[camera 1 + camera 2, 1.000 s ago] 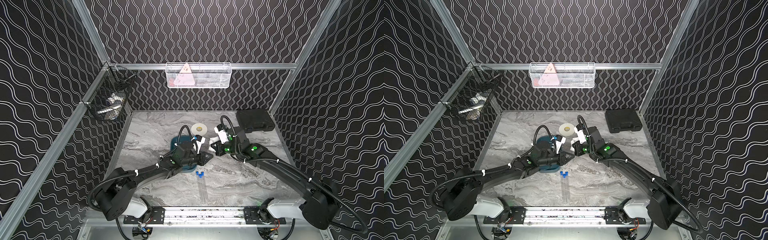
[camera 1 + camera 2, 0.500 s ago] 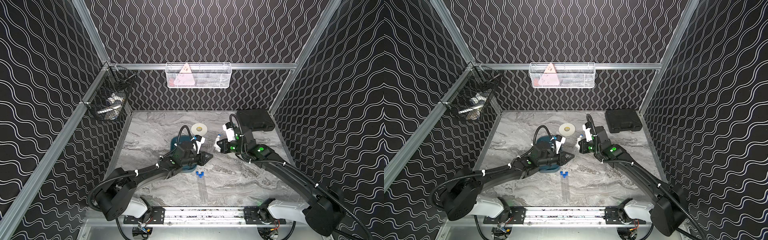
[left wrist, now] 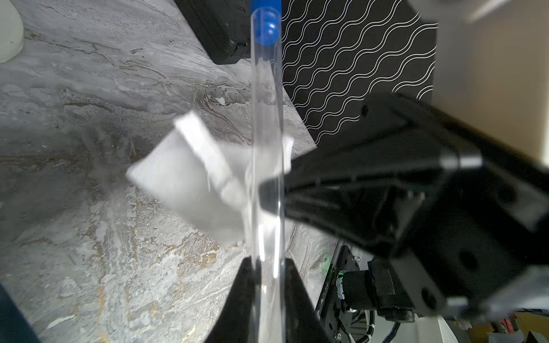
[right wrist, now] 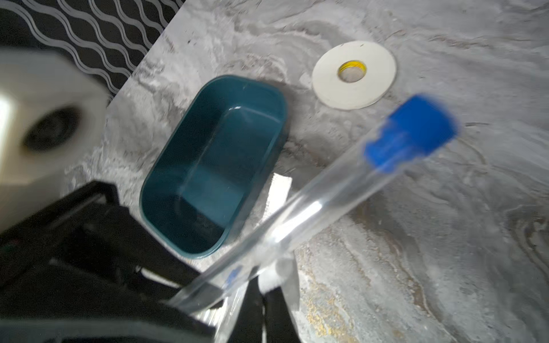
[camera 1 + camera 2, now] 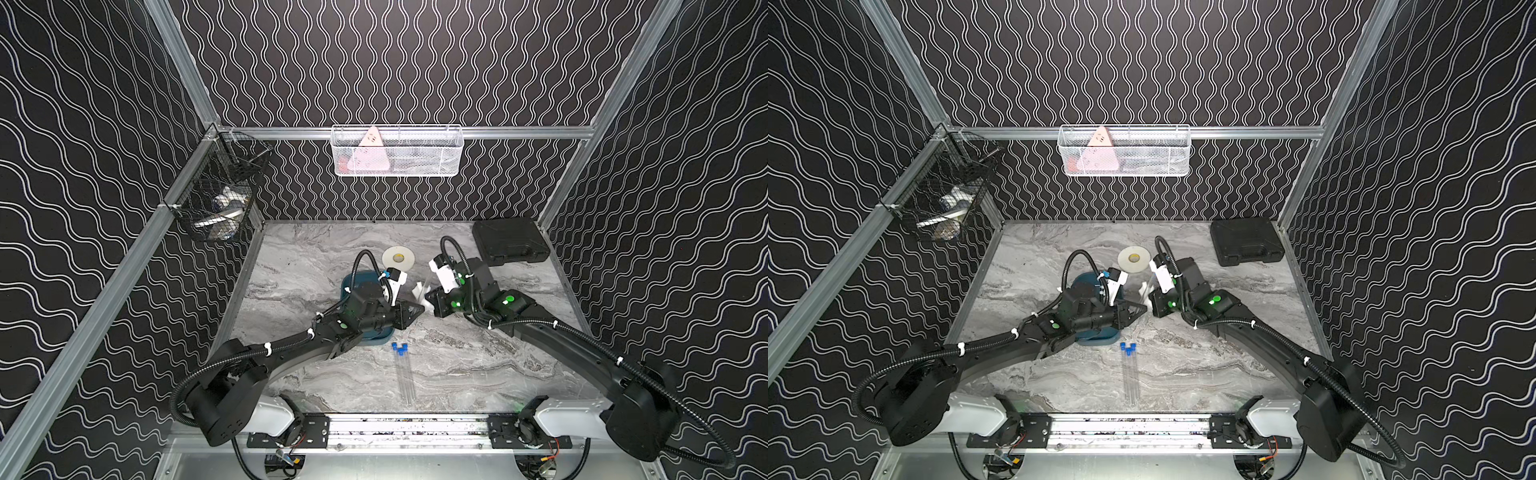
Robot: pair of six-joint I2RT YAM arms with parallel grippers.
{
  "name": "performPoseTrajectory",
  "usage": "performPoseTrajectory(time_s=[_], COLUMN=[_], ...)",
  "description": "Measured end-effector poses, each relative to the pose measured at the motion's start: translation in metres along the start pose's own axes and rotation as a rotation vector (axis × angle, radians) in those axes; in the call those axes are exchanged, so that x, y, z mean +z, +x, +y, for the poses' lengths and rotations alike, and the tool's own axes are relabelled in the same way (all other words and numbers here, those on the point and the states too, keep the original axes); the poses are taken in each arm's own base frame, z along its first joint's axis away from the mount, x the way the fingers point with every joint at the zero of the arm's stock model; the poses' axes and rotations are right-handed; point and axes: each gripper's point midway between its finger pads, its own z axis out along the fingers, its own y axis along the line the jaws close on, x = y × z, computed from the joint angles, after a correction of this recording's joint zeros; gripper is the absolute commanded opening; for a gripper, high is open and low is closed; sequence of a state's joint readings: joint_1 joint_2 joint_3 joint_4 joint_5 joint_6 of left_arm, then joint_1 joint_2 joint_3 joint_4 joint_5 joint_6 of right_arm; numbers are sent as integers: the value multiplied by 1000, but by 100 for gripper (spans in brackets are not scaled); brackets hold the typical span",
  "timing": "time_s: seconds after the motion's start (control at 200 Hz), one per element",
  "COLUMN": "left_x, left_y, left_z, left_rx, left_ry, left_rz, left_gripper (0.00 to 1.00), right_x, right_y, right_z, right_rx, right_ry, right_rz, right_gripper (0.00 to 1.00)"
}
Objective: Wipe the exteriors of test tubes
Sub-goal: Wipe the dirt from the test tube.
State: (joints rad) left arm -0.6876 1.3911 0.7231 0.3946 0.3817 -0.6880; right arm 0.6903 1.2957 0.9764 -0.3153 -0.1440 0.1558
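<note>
My left gripper [image 5: 419,308] [image 3: 267,297] is shut on the lower end of a clear test tube [image 3: 266,148], whose blue cap [image 3: 267,26] points away from it. My right gripper [image 5: 428,300] [image 4: 263,303] is shut on a crumpled white tissue [image 3: 190,178] [image 4: 276,276] and presses it against that tube [image 4: 312,205] near the left fingers. Both grippers meet just right of the teal tray [image 5: 347,282] [image 4: 214,166], which is bare inside. Three more capped test tubes [image 5: 403,370] [image 5: 1129,370] lie side by side on the table in front.
A white tape roll [image 5: 398,258] lies behind the grippers. A black case [image 5: 509,241] sits at the back right corner. A black wire basket [image 5: 220,199] hangs on the left wall and a white mesh basket [image 5: 397,151] on the back wall.
The right gripper with the tissue slid away to the right along the held tube, then came back toward the left gripper. The left arm stayed still.
</note>
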Motion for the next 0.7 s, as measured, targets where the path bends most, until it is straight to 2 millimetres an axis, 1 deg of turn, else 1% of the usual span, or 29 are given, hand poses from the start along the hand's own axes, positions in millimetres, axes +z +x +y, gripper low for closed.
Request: performPoseTrajectory(time_s=[0.045, 0.085, 0.185, 0.25, 0.34, 0.455, 0.51, 0.635, 0.701], left_x=[0, 0, 1, 0, 0, 1, 1, 0, 1], left_y=[-1, 0, 0, -3, -4, -1, 0, -2, -3], left_z=[0, 0, 1, 1, 1, -1, -2, -2, -2], left_rx=[2, 1, 0, 3, 5, 2, 3, 4, 5], left_ry=[2, 1, -3, -4, -5, 7, 9, 7, 6], left_rz=[-4, -2, -3, -15, -20, -2, 2, -4, -9], left_gripper=[11, 11, 11, 11, 11, 11, 11, 11, 11], right_x=[0, 1, 3, 5, 6, 1, -2, -3, -2], right_y=[5, 7, 6, 0, -14, -39, -46, -47, -42], right_z=[6, 8, 6, 1, -16, -51, -58, -50, -36], right_rx=[-24, -39, -68, -87, -87, -25, -12, -13, -34], right_ry=[-12, -6, 13, 44, 91, 150, 158, 114, 86], right_rz=[8, 9, 13, 17, 9, -49, -72, -77, -68], right_gripper=[0, 0, 0, 0, 0, 0, 0, 0, 0])
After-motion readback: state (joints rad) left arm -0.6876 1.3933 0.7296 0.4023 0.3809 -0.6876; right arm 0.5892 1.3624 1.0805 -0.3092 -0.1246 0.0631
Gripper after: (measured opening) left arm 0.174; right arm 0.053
